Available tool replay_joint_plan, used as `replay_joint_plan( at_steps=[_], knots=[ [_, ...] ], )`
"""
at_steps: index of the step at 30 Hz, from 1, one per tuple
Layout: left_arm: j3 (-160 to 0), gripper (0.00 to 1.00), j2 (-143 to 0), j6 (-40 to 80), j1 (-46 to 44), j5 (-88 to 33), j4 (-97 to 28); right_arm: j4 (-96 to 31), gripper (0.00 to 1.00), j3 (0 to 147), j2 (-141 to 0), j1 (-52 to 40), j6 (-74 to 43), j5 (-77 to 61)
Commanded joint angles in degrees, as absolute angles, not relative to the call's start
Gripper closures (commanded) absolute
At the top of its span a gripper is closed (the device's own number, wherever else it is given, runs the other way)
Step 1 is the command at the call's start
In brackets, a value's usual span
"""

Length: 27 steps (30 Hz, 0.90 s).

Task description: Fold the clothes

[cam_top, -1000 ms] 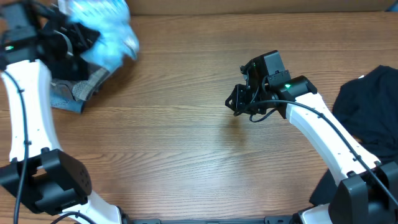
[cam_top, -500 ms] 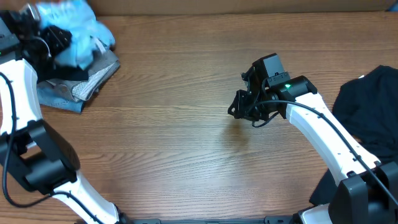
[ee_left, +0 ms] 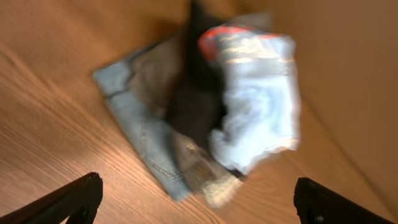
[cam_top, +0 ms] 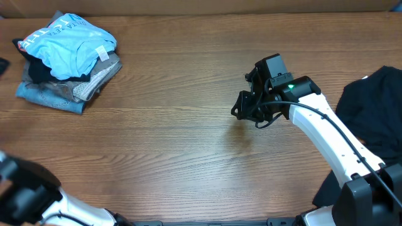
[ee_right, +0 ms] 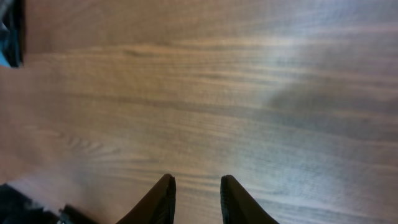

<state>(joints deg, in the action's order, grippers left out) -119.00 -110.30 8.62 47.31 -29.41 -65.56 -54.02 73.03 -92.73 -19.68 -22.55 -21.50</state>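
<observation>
At bench (cam_top: 188, 157) far left, blue T-shirt (cam_top: 68, 44) now released onto stack (cam_top: 56, 97); left gripper (ee_left: 196, 186) jaws wide apart. Right gripper (ee_right: 198, 199) jaws slightly apart, empty; black T-shirt (cam_top: 377, 107) likely next.

1. White printed lettering runs across the folded light sky-blue fabric T-shirt (cam_top: 69, 45). In the overhead view it is too small to read.
2. The left wrist view shows the same print, blurred and illegible.
3. No other text shows.
</observation>
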Motion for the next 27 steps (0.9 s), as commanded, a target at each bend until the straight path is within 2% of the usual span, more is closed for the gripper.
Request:
replay_joint_plan(
  at_steps=[1,4,9,10,12,13,17,27],
  knots=[
    [-123.42,0.00,-99.92,-3.90,44.40,-42.76,-70.61,-53.52,0.70,79.15,-86.85,-19.86,-21.85,-17.50],
    [-123.83,0.00,-93.27,-12.03,39.20,-42.68,-77.01,-53.74,0.64,84.49,-82.37,-19.86,-19.29,-16.27],
    [-123.83,0.00,-80.12,-13.72,24.40,-28.86,-83.42,-53.91,0.41,91.55,-74.32,-19.86,-16.01,-14.98],
    [-123.83,0.00,-77.95,-12.97,21.65,-26.04,-84.31,-53.89,0.33,92.27,-72.93,-19.86,-16.01,-14.98],
    [-123.81,0.00,-73.38,-9.69,15.46,-19.49,-86.56,-53.82,0.06,92.95,-69.80,-19.86,-16.05,-15.00],
    [-123.81,0.00,-71.79,-8.23,13.08,-17.26,-87.48,-53.89,0.00,92.95,-68.38,-19.86,-16.05,-15.03],
    [-123.81,0.00,-66.17,-3.60,6.83,-10.33,-91.42,-55.55,0.00,92.95,-63.24,-19.86,-16.08,-15.05],
    [-123.81,0.00,-62.17,-3.64,6.39,-10.07,-94.26,-62.35,0.00,92.92,-59.81,-19.86,-16.27,-15.03]
  ],
)
